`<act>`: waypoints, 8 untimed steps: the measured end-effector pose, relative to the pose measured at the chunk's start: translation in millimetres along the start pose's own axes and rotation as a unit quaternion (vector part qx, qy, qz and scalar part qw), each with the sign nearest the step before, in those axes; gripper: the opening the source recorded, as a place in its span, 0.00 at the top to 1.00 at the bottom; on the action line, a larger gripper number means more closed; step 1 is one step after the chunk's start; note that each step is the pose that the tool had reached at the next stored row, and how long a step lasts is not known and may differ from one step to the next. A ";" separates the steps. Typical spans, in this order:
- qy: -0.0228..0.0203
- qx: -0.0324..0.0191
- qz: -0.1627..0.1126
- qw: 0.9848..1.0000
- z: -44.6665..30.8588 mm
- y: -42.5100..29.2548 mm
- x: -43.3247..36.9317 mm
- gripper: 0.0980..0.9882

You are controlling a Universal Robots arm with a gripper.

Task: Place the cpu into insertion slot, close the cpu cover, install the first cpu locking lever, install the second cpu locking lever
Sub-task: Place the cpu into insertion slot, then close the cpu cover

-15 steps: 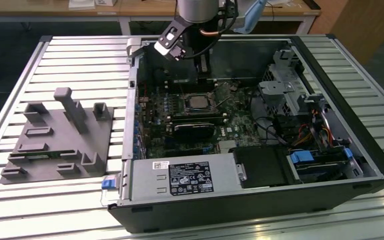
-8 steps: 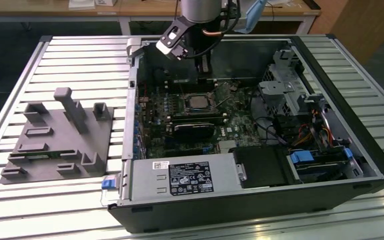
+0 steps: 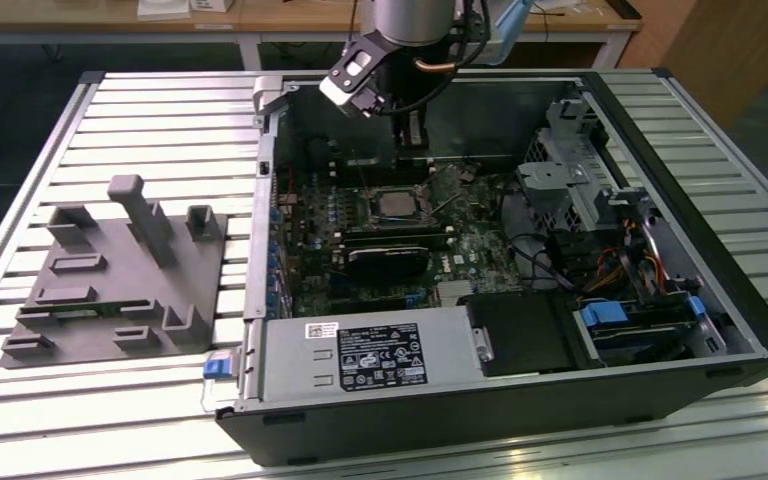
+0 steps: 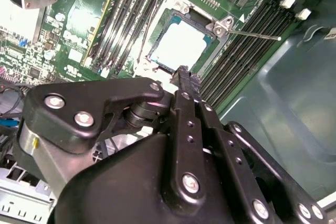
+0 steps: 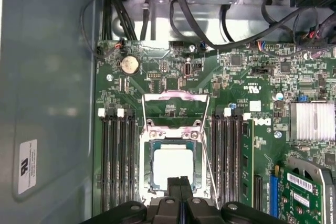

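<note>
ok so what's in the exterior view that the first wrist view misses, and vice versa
Exterior view: the grey fixture and the slatted table under the case. First wrist view: the coin battery and a white label on the case wall. Both: the cpu lying in the slot, with the gripper close to it.

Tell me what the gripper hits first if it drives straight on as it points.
The gripper would probably meet the cpu near its edge, in the insertion slot; depth unclear.

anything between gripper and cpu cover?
Nothing raised. The gripper hangs at one edge of the insertion slot; the cpu cover is open past the opposite edge, with only the flat seated cpu between.
</note>
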State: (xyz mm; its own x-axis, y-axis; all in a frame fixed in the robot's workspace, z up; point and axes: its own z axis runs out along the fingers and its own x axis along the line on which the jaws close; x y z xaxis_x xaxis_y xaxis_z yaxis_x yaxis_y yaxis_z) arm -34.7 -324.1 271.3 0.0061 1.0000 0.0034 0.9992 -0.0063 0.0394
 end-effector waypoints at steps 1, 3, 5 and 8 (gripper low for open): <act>0.000 0.000 0.000 1.000 0.0 0.0 0.0 0.99; 0.000 0.000 0.000 1.000 0.0 0.0 0.0 0.99; 0.000 0.000 0.001 1.000 0.1 0.0 0.0 0.99; 0.000 0.000 0.001 1.000 0.0 0.0 0.0 0.99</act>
State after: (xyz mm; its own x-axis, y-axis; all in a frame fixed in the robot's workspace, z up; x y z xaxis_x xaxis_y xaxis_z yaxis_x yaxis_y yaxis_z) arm -34.7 -324.1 271.2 0.0076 1.0000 0.0034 0.9992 -0.0078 0.0394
